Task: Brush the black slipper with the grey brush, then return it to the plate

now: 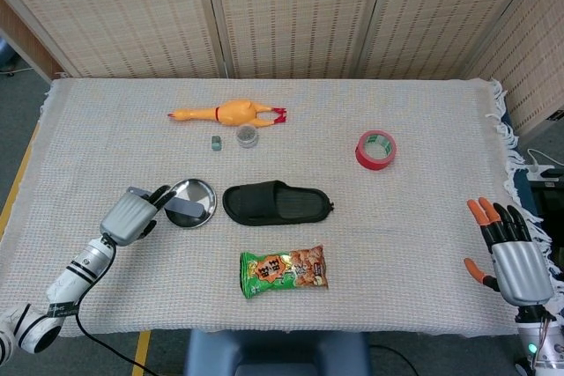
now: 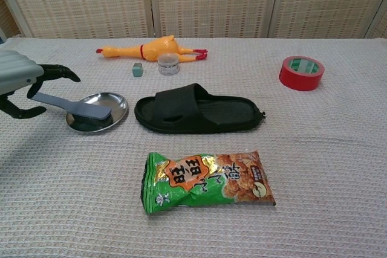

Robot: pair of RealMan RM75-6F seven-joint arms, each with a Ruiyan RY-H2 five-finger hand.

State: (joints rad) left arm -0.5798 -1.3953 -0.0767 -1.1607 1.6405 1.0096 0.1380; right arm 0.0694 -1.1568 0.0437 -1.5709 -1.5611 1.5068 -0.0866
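Note:
The black slipper (image 1: 277,203) (image 2: 198,110) lies flat at the table's middle, toe to the left. Left of it stands a small steel plate (image 1: 197,191) (image 2: 118,100) with the grey brush (image 1: 183,208) (image 2: 84,110) lying across it, handle pointing left. My left hand (image 1: 133,214) (image 2: 23,83) hovers over the handle's end, fingers spread above and below it, holding nothing. My right hand (image 1: 509,251) is open off the table's right front corner, far from everything.
A green snack bag (image 1: 284,271) (image 2: 207,180) lies in front of the slipper. A rubber chicken (image 1: 229,113), a small tin (image 1: 247,136) and a little green block (image 1: 216,142) sit behind the plate. Red tape roll (image 1: 376,149) at the right.

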